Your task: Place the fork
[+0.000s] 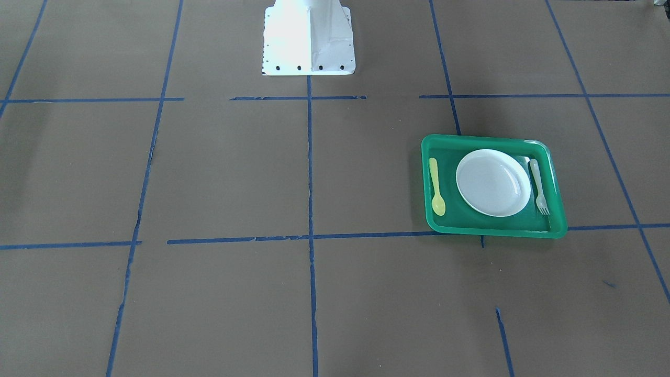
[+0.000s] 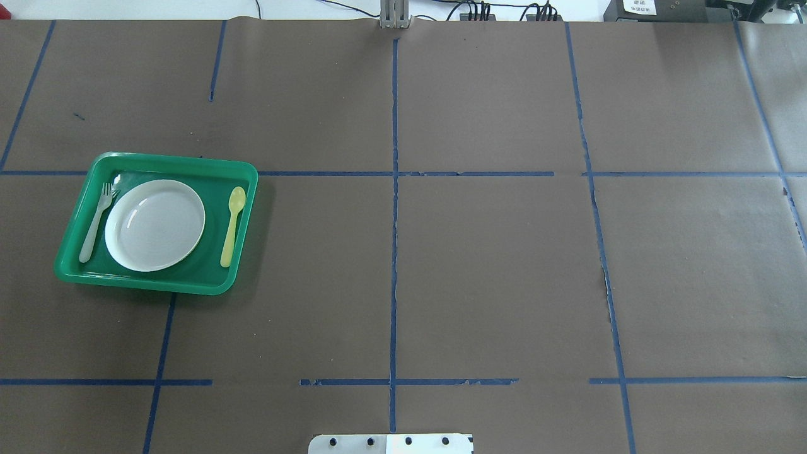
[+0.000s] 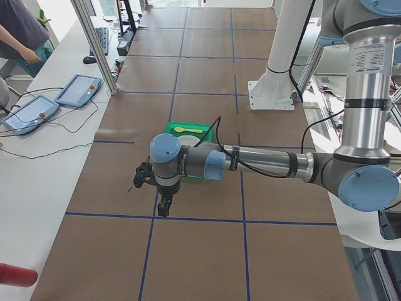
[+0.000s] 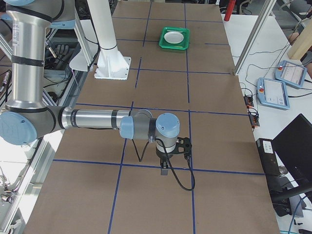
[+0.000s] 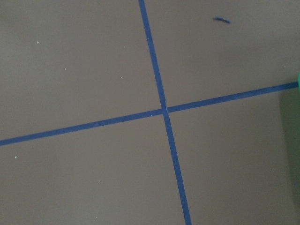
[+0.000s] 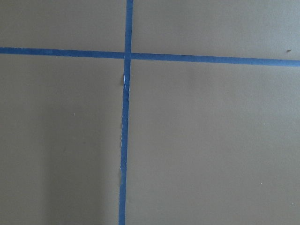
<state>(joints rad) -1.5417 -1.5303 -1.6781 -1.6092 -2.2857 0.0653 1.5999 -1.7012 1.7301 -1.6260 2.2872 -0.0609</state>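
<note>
Fork (image 2: 96,222) lying in green tray (image 2: 151,159) near worktop (image 2: 479,265) left edge, just beside white plate (image 2: 155,224). Left end effector (image 3: 164,210), right end effector (image 4: 164,170) hanging above worktop; opening: cannot tell.

The brown paper-covered desk (image 2: 492,265), gridded with blue tape (image 2: 394,252), carries a green tray (image 2: 176,160) towards the robot's left, and the robot's white base (image 2: 391,443).

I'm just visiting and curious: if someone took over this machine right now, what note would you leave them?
Left gripper hangs over bare table near the green tray; open or shut, cannot tell.
Right gripper hangs over bare table far off; same.
Fork lies in the tray beside the white plate, yellow spoon opposite.
Placing looks done; nothing obvious left.
</note>
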